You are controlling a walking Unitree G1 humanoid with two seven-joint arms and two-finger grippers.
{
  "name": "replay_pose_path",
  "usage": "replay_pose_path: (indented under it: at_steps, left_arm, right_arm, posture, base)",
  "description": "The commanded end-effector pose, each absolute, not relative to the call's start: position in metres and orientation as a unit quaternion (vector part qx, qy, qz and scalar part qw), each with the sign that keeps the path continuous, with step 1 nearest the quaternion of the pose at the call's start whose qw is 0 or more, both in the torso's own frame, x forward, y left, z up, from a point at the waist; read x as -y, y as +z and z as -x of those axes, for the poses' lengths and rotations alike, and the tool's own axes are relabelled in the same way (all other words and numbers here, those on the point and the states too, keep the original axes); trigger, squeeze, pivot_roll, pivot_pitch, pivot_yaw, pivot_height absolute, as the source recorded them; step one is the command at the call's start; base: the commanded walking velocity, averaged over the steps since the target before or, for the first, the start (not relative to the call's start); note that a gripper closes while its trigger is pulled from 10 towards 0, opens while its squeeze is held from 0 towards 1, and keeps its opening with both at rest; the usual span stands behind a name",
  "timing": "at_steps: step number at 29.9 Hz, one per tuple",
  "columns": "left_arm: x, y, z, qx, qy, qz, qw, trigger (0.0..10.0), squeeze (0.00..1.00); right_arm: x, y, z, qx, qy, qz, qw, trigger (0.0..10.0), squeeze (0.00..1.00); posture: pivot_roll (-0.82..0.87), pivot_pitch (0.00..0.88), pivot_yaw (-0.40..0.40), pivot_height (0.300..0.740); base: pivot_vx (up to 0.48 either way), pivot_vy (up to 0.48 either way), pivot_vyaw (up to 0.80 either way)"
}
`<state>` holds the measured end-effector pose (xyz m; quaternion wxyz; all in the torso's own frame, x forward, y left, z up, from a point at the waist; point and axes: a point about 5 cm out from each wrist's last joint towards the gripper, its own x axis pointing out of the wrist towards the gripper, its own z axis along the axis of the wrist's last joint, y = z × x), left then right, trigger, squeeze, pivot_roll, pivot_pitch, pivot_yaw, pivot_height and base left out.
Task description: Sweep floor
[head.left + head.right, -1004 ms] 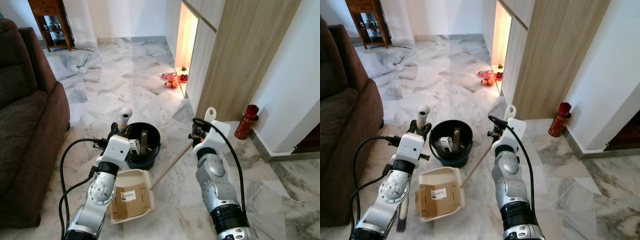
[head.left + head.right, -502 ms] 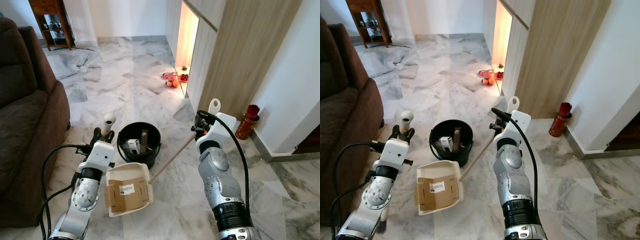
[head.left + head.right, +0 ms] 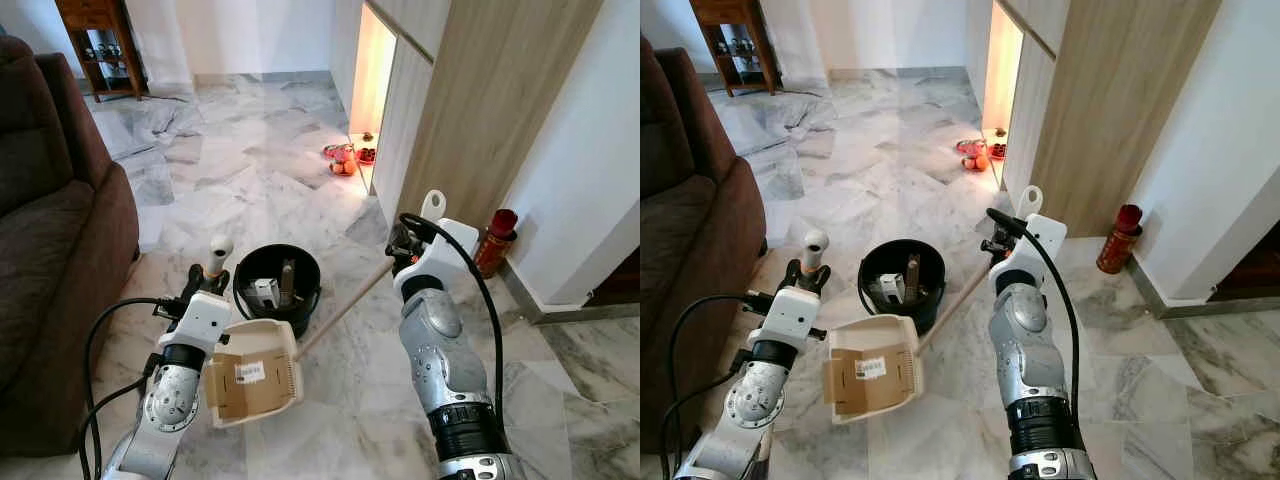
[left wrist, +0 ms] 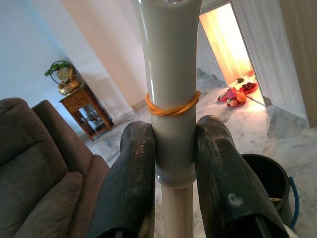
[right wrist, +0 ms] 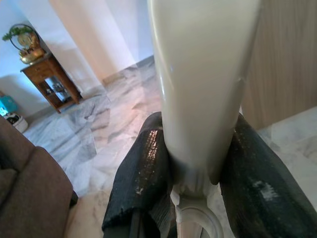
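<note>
Left wrist view shows the left gripper [image 4: 172, 163] with both black fingers [image 4: 126, 188] pinching the pale broom handle [image 4: 171, 94] just under an orange rubber band [image 4: 171, 106]. Right wrist view has the right gripper [image 5: 195, 168] pressed the same way round the cream dustpan handle [image 5: 203, 74]. From the head camera, the dustpan [image 3: 252, 372] hangs tipped above the marble floor [image 3: 250, 170] with a flattened cardboard piece [image 3: 245, 380] in it, right beside the dark bucket [image 3: 277, 287], its long handle running up to the right arm. Risk as I read it: the pan rim looks close enough to the bucket to knock it, and a tilt the wrong way could slide the cardboard back out. Both handles are smooth, so either could twist within the grip
</note>
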<state>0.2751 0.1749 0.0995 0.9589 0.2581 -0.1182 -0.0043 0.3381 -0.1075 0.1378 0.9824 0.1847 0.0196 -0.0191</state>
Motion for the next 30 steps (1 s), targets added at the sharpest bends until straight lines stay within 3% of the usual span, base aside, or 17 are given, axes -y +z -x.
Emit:
replay_pose_path:
  at_steps: [1, 30]
  left_arm:
    - [-0.173, 0.102, -0.276, 0.131, -0.007, -0.263, 0.956, 10.0, 0.0]
    - [-0.168, 0.099, -0.274, 0.129, -0.019, -0.254, 0.958, 10.0, 0.0]
  right_arm:
    - [0.102, 0.17, -0.342, 0.046, -0.006, -0.214, 0.976, 10.0, 0.0]
    - [0.106, 0.208, -0.338, 0.177, -0.003, -0.224, 0.958, 10.0, 0.0]
  posture:
    - [0.15, 0.0, -0.032, 0.74]
    - [0.16, 0.0, -0.037, 0.74]
  base:
    - [0.0, 0.0, 0.0]
    - [0.0, 0.0, 0.0]
